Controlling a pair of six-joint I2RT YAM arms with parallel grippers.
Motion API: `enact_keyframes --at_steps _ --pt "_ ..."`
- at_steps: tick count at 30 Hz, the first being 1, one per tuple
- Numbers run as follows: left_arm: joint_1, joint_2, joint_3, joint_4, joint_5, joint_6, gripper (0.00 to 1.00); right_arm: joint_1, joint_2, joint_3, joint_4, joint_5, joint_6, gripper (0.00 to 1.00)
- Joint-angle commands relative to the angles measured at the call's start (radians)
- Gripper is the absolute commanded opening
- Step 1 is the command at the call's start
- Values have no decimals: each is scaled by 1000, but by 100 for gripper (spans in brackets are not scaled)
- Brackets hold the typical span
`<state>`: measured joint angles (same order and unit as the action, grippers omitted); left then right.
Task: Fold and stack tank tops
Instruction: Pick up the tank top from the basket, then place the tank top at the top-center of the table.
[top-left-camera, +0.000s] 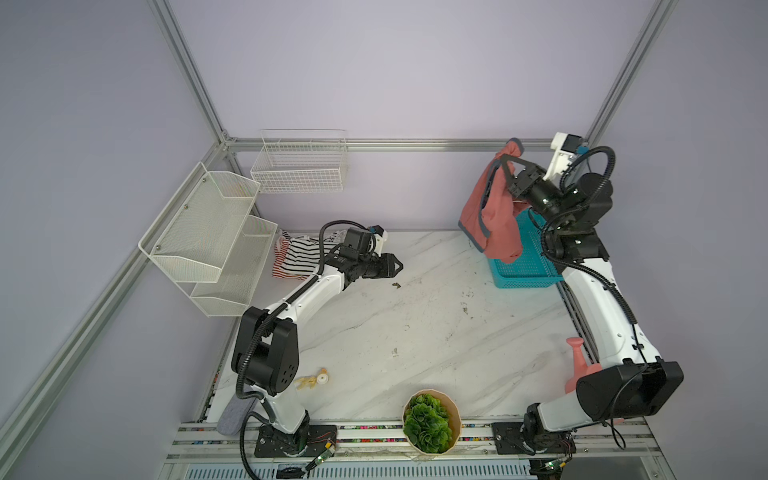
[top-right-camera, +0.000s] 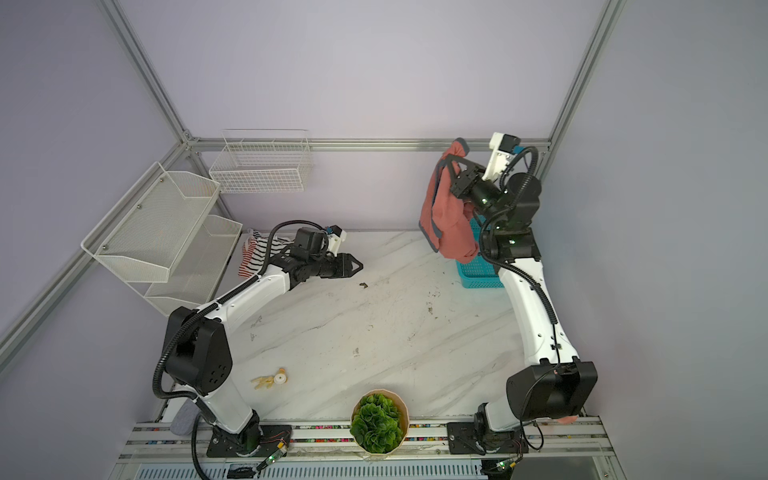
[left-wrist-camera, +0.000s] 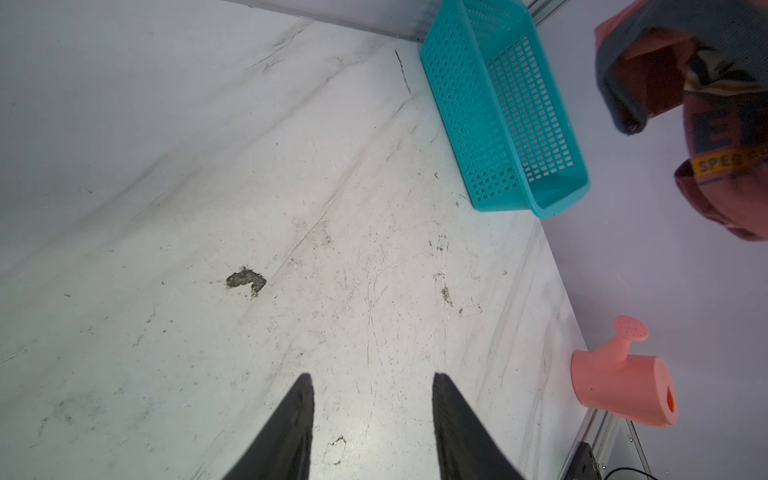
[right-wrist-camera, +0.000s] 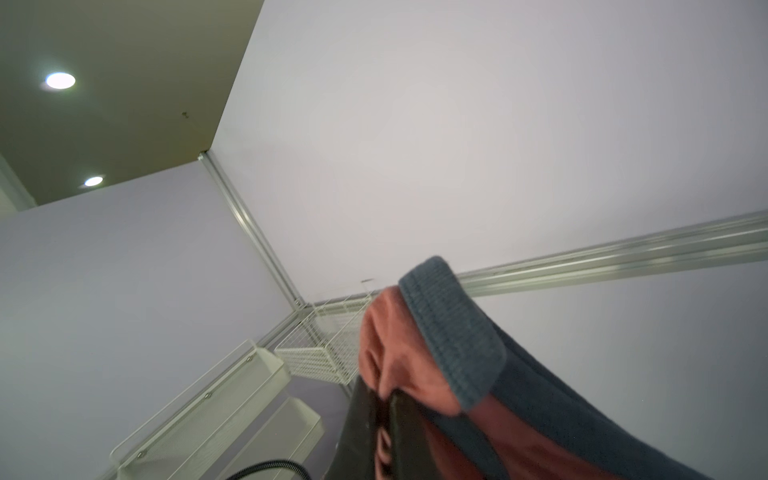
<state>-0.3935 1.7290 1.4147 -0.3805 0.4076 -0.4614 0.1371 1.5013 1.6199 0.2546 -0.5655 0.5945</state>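
The right gripper (top-left-camera: 503, 158), jaws clamped together on a bunched fold beside a grey-blue trimmed edge, holds the dusty-red tank top (top-left-camera: 494, 216) high in the upper right of both top views. The garment hangs in loose folds, clear of the table (top-left-camera: 415, 316) and above the far end of the teal basket (top-left-camera: 524, 272), which looks empty in the left wrist view. Left of centre in the frame, the left gripper (top-left-camera: 398, 265) hovers over bare marble with its jaws apart and nothing between them. It points toward the hanging top but is well apart from it. Behind that arm, in the table's far left corner, the black-and-white striped top (top-left-camera: 305, 253) appears to lie on the red-and-white striped top (top-left-camera: 281, 272). Both are partly hidden, and whether they are neatly folded cannot be told. A pink watering can (top-left-camera: 575, 365) stands at the right edge of the table and a potted plant (top-left-camera: 430, 419) at the lower edge. On this showing the job is well along but unfinished: two tops look set aside as a pile, while the third has yet to be spread on the table, folded and laid on top.
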Motion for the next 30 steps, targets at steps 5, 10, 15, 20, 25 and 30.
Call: enact_keyframes --at_steps 5,10,15,20,25,30 --pt "-3 -98 -65 27 -34 4 46 130 96 -187 -89 -8 59 0" --pt "-2 -111 -79 9 -58 14 47 144 225 -280 -127 2 95 0" --pt "-4 -73 -73 10 -42 9 46 144 402 -218 -241 70 42 2" --pt "-48 0 -40 -16 -43 31 46 144 524 -102 -308 143 -12 46" --pt "-122 102 44 -153 -54 115 59 144 461 -89 -329 240 -41 69" --pt "-164 182 82 -207 -42 122 78 144 382 -160 -357 229 -64 72"
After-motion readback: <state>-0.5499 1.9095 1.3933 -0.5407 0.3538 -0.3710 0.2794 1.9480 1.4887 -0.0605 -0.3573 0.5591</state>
